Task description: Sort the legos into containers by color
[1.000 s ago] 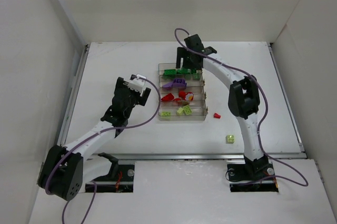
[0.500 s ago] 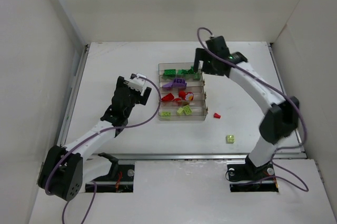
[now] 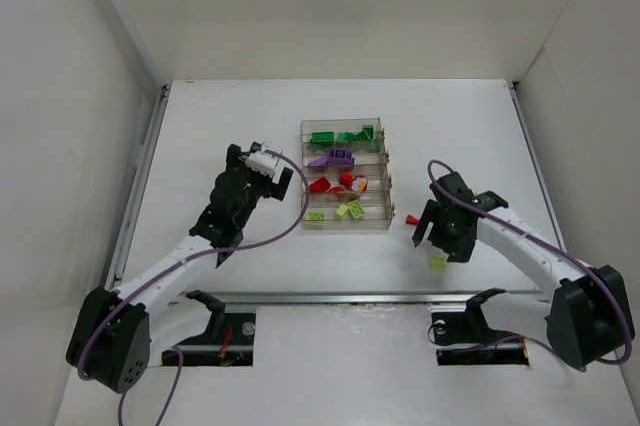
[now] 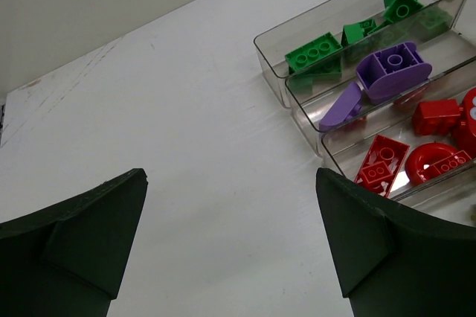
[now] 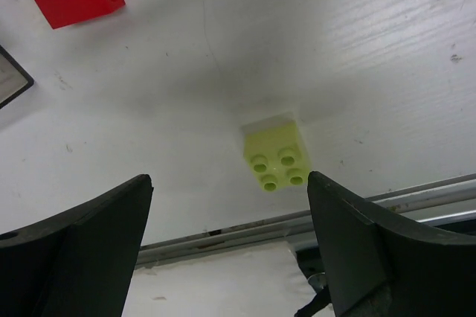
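The clear tray (image 3: 303, 178) holds dark green legos (image 3: 340, 136) in the far row, then purple (image 3: 333, 158), red (image 3: 340, 184) and lime (image 3: 342, 211) legos in the rows toward me. A loose lime brick (image 3: 437, 263) and a loose red piece (image 3: 411, 217) lie on the table right of the tray. My right gripper (image 3: 440, 243) is open and empty just above the lime brick (image 5: 277, 155), which lies between the fingers and slightly ahead of them. My left gripper (image 3: 268, 178) is open and empty, left of the tray.
The table's metal front edge (image 5: 297, 220) runs just below the lime brick. The red piece (image 5: 74, 1) lies beside the tray's corner (image 5: 11, 82). White walls enclose the table on three sides. The left wrist view shows the tray's left end (image 4: 297, 109).
My right arm swung from the tray's far green row down to the near right, over the loose lime brick. The left arm barely moved.
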